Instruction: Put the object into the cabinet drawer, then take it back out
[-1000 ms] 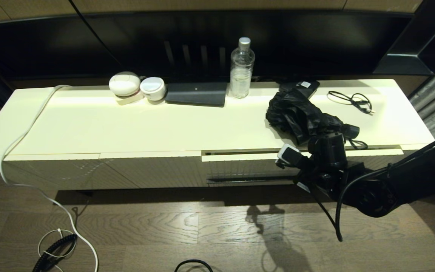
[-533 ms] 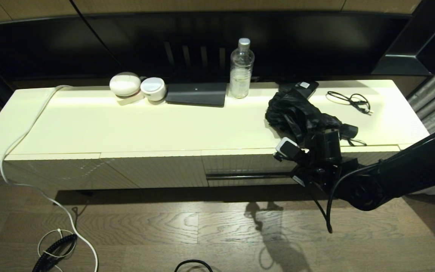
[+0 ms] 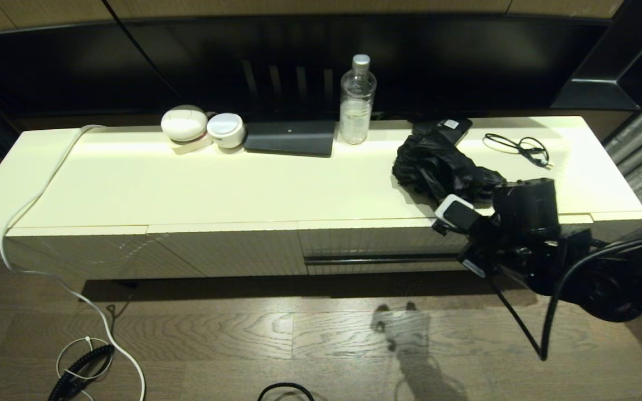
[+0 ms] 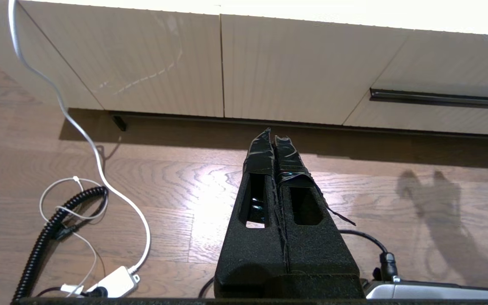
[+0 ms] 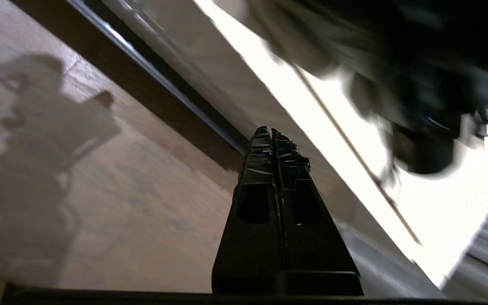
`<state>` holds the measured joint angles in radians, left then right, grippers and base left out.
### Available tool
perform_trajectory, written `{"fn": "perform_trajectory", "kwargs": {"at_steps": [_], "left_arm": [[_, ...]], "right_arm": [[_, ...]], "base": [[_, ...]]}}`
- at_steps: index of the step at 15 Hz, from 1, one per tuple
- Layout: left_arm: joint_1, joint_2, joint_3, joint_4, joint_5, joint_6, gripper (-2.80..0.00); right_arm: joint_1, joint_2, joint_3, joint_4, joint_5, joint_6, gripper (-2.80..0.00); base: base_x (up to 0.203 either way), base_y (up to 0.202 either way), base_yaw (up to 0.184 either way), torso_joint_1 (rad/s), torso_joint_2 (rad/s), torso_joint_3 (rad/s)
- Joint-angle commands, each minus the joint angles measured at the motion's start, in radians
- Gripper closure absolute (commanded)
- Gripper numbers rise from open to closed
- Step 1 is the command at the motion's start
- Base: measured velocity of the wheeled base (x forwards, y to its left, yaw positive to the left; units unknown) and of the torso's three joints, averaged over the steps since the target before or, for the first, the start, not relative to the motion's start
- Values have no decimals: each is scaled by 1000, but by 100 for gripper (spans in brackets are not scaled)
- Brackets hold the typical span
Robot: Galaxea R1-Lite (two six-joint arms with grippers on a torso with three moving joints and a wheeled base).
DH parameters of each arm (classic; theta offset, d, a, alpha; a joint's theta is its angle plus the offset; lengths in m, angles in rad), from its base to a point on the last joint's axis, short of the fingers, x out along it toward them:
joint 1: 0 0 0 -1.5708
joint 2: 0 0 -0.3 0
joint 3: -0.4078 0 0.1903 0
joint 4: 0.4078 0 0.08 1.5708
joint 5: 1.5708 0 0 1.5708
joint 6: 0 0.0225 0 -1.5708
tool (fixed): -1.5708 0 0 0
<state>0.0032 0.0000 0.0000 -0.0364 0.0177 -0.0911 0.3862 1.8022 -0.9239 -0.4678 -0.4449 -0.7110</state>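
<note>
1. On the cream cabinet top [image 3: 187, 184], toward its right end, lies 1 black compact umbrella [image 3: 438, 167], a crumpled bundle; its handle end is hidden behind the right arm in the head view; the right wrist view shows it only as a dark blur [image 5: 417, 76].
2. In front of the cabinet there is 1 cabinet drawer [image 3: 377, 245] with 1 dark handle slot; it sits flush with the neighbouring ribbed panels, fully in; the left wrist view shows the slot [image 4: 439, 98] too.
3. There are 2 grippers; the right gripper [image 5: 271, 135] hangs just in front of the drawer's upper edge, below the umbrella, its 2 fingers pressed together and holding nothing; the left gripper [image 4: 273, 137] sits low over the wooden floor, fingers likewise together and empty.
4. Along the back of the top stand 1 clear bottle [image 3: 357, 100], 2 white round items [image 3: 201, 127], 1 dark flat slab [image 3: 290, 138], 1 black box with a white sticker [image 3: 448, 127] and 1 thin cable coil [image 3: 519, 147].
</note>
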Motion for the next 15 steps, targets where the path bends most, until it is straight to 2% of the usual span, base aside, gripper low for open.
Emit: {"fn": "perform_trajectory", "kwargs": {"at_steps": [1,6,8,11,13,15], "left_arm": [[0,-2,0,0,1,-1,0],[0,-2,0,0,1,-1,0],[0,-2,0,0,1,-1,0],[0,-2,0,0,1,-1,0],[0,-2,0,0,1,-1,0],[0,-2,0,0,1,-1,0]], "right_arm": [[-7,-260,37,156,-2,3,0],[-77,-707,36,651,3,35,0],[-149,-891,26,881,22,87,0],[-321,-1122,48,1095,94,269,0],[-366,-1269,136,1141,124,420,0],[-398,-1423,263,1157,143,524,0]], "base": [[0,0,0,0,0,0],[0,0,0,0,0,0],[0,0,0,0,0,0],[0,0,0,0,0,0],[0,0,0,0,0,0],[0,0,0,0,0,0]]}}
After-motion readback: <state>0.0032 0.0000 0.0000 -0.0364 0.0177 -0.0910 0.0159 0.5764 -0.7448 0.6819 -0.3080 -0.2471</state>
